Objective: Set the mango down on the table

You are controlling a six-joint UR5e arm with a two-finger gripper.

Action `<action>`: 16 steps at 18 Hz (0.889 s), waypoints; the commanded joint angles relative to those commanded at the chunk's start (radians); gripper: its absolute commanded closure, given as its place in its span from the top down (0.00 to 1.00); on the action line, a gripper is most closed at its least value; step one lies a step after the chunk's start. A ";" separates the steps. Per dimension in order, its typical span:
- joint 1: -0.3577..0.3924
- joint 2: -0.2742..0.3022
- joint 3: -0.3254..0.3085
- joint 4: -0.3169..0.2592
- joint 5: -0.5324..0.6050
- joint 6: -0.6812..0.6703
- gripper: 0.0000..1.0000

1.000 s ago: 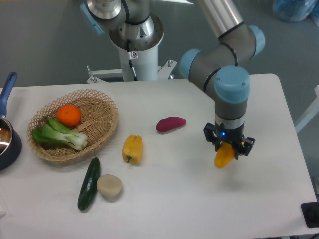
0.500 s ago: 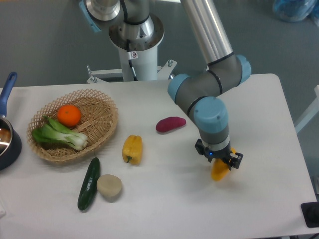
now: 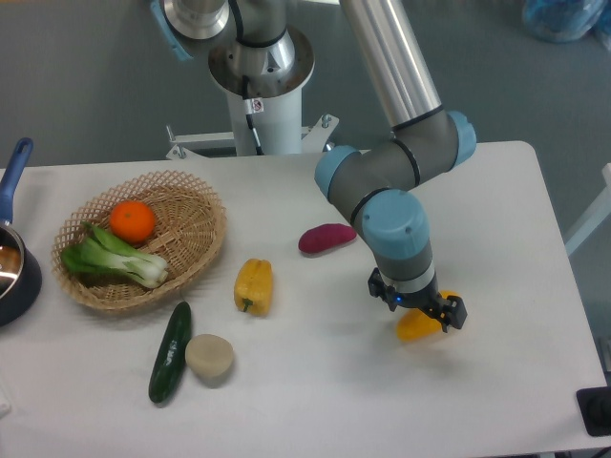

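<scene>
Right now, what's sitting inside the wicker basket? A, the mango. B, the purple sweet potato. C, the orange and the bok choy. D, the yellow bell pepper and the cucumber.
C: the orange and the bok choy lie inside the wicker basket; the other produce sits outside it on the table.

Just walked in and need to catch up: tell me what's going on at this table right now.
The arm's tool sits low over the right side of the white table, open above the mango, which looks at or near the surface. To the left lie a purple sweet potato, a yellow pepper, a cucumber and a basket holding an orange.
</scene>
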 joint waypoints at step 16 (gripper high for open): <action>0.150 0.164 -0.113 -0.009 -0.042 0.220 1.00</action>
